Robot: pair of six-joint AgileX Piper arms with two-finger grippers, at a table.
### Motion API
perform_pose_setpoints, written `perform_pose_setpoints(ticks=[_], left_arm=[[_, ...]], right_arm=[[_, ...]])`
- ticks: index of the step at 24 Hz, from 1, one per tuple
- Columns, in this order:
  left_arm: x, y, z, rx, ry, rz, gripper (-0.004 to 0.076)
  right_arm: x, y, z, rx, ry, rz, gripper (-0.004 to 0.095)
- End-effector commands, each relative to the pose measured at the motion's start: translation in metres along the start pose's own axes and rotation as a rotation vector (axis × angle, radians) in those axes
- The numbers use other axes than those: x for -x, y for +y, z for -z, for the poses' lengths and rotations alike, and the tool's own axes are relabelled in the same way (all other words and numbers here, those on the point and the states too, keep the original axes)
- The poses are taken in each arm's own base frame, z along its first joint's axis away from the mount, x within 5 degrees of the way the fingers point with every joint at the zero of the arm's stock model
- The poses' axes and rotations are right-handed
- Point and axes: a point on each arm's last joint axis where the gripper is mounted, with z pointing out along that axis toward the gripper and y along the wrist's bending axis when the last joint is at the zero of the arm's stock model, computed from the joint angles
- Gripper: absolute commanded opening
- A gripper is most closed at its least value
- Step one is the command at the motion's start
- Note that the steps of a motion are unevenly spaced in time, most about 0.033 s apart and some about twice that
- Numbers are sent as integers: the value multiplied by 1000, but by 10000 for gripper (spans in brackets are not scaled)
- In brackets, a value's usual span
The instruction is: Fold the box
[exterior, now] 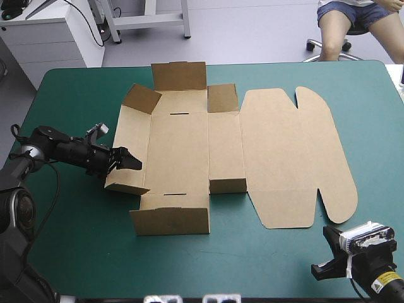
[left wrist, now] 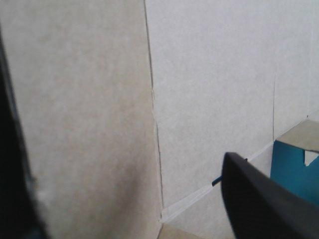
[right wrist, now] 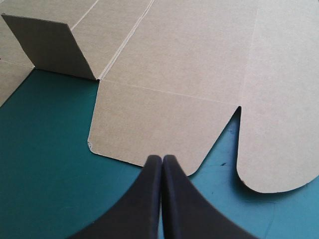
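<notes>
The brown box (exterior: pixel 278 151) lies mid-table as a cut sheet, its lid flat toward the right. The rear and front end flaps stand raised and the left wall (exterior: pixel 126 180) lies nearly flat, with small corner tabs up. My left gripper (exterior: pixel 129 161) is at the left wall, open. In the left wrist view the board (left wrist: pixel 214 74) fills the picture between the spread fingers of the left gripper (left wrist: pixel 122 149). My right gripper (exterior: pixel 329 243) is shut and holds nothing near the table's front right corner. In the right wrist view the right gripper (right wrist: pixel 162 158) points at the lid's front flap (right wrist: pixel 164 124).
Bare teal-green cover (exterior: pixel 76 95) shows left of the box and along the front edge (exterior: pixel 240 265). The lid's rounded flaps reach close to the right arm.
</notes>
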Motion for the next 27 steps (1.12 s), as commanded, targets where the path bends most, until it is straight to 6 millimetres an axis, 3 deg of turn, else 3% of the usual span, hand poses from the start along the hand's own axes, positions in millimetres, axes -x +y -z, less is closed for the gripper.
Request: perform_pose_setpoints(ticks=[1,2,3,8,14,16,20,27], left_arm=[[4,-17,11,-41,-38,115,262],[1,-16,11,-30,-6,126,45],[0,-16,11,-29,0,124,-8],[0,-18,11,-46,11,224,-8],[20,-44,36,-20,7,82,-8],[27,-59,42,16,-7,0,-8],[41,-109,42,142,2,-252,-8],[51,-169,47,512,7,-648,-8]], right_arm=[[15,0,4,-5,-87,3,-20],[15,0,4,-5,-87,3,-20],[15,0,4,-5,-87,3,-20],[15,0,4,-5,-87,3,-20],[15,0,4,-5,-87,3,-20],[15,0,4,-5,-87,3,-20],[15,0,4,-5,-87,3,-20],[15,0,4,-2,-88,-2,-20]])
